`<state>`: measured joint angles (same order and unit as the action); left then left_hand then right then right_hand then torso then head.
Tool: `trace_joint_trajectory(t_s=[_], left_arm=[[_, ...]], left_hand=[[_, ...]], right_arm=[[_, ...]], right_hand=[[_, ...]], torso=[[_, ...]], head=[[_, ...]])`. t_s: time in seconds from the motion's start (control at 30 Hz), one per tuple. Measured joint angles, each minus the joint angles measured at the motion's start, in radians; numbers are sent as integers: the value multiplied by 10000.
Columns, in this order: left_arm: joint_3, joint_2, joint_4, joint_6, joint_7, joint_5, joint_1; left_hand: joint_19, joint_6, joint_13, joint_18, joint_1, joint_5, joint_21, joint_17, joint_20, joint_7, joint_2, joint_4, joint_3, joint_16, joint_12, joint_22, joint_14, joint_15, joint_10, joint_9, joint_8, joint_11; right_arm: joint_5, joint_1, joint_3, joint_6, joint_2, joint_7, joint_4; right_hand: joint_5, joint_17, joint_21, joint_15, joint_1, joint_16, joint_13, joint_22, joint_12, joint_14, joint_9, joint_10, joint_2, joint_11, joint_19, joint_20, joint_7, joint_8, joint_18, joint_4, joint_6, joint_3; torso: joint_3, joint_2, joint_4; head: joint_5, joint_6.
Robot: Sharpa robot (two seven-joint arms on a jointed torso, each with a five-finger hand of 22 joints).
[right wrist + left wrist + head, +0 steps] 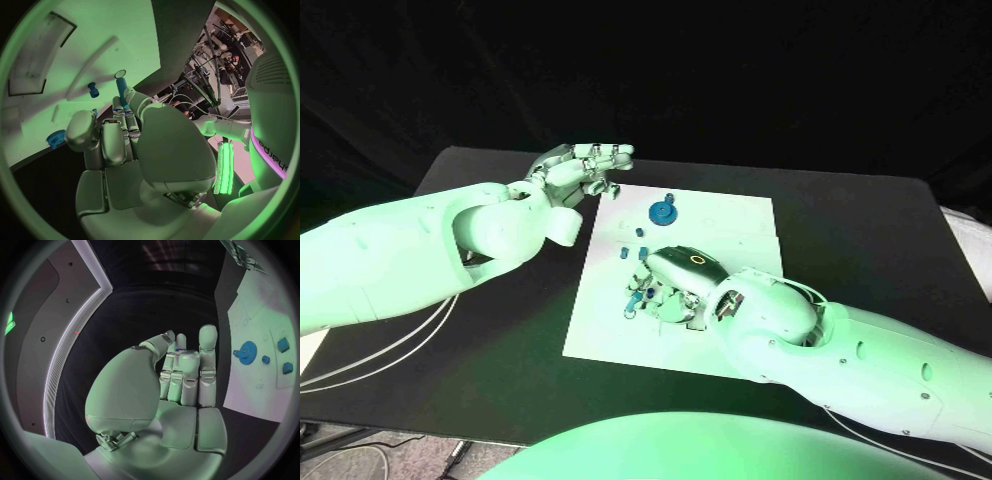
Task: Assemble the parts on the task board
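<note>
The right hand [678, 280] hovers above the white board [733, 225], its fingers [119, 131] curled together over the near left part of the board. In the right wrist view a blue peg [121, 90] stands out just past the fingertips, and it looks pinched there, though the exact hold is partly hidden by the hand itself. A shorter blue pin [93, 90] stands on the board just beyond the fingertips, apart from them.

My judgement is that the step in hand is seating this peg. To do it well the hand should keep the peg upright over its hole, lower slowly, and let go only once the peg stands by itself.

The left hand [577, 168] hovers off the board's far left corner, over the black table [877, 230], fingers [180, 371] bent in toward the palm with nothing in them.

The left wrist view shows what the head view shows only as small specks: the blue gear [247, 350] with smaller blue pieces [283, 344] lying beyond it on the board, all well apart from the left fingers. The head view alone shows both hands together and the gear [665, 212] standing between them.
</note>
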<state>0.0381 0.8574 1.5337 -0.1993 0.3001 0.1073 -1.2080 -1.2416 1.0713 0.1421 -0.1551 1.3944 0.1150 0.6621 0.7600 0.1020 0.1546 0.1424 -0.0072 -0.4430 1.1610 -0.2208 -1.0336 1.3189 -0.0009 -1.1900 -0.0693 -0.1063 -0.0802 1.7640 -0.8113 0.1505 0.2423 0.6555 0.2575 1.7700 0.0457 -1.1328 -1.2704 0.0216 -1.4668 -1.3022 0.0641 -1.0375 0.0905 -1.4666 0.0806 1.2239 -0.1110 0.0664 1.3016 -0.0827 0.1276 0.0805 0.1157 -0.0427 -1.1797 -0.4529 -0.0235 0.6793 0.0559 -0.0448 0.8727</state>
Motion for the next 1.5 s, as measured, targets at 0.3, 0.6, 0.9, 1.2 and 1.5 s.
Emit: trace_joint_trajectory(t_s=[0.3,0.6,0.9,1.2,1.5], left_arm=[[0,1,0,5,-3,-1,0],[0,1,0,9,-9,-2,0],[0,-3,-2,14,-17,-2,0],[0,-9,-1,23,-28,-2,0],[0,-1,-2,38,-46,-3,0]], left_hand=[[0,0,-1,0,0,0,0,0,0,0,0,0,0,0,0,0,0,0,0,0,0,0],[0,0,-2,0,0,0,0,1,0,0,0,0,0,0,0,-1,0,0,0,0,0,0],[0,0,-3,0,0,0,0,1,0,0,0,0,0,0,0,-1,0,0,0,0,0,0],[0,0,-3,0,0,0,0,1,0,0,0,0,0,0,0,-1,0,0,0,0,0,0],[0,0,-4,0,0,0,0,1,0,0,0,0,0,0,0,-2,0,0,0,-1,0,0]], right_arm=[[14,24,-53,-167,-85,-27,-95],[100,26,-76,-329,-136,-25,-177],[426,11,-174,-460,-329,107,-268],[753,-14,-245,-561,-446,229,-272],[832,35,-319,-357,-222,298,-95]], right_hand=[[-21,0,0,0,0,5,6,22,17,0,-7,0,0,0,0,0,0,-1,1,2,1,-2],[12,9,1,0,0,6,5,38,30,0,-9,0,0,0,0,0,0,-10,0,1,1,1],[12,26,1,0,-1,7,0,54,31,0,-29,-1,0,0,0,0,0,-19,1,0,2,2],[10,185,216,-152,2,7,17,333,-196,3,-110,-309,-4,116,-168,-168,175,-191,0,-3,501,6],[107,942,1248,-397,702,491,22,1837,-70,1,-151,-2640,-698,522,-1002,-427,155,-190,160,-262,2417,1573]], torso=[[8,1,-10],[9,0,-14],[7,-2,-14],[5,-4,-18],[7,-7,-21]], head=[[-42,0],[-46,0],[-33,0],[-22,0],[1,0]])
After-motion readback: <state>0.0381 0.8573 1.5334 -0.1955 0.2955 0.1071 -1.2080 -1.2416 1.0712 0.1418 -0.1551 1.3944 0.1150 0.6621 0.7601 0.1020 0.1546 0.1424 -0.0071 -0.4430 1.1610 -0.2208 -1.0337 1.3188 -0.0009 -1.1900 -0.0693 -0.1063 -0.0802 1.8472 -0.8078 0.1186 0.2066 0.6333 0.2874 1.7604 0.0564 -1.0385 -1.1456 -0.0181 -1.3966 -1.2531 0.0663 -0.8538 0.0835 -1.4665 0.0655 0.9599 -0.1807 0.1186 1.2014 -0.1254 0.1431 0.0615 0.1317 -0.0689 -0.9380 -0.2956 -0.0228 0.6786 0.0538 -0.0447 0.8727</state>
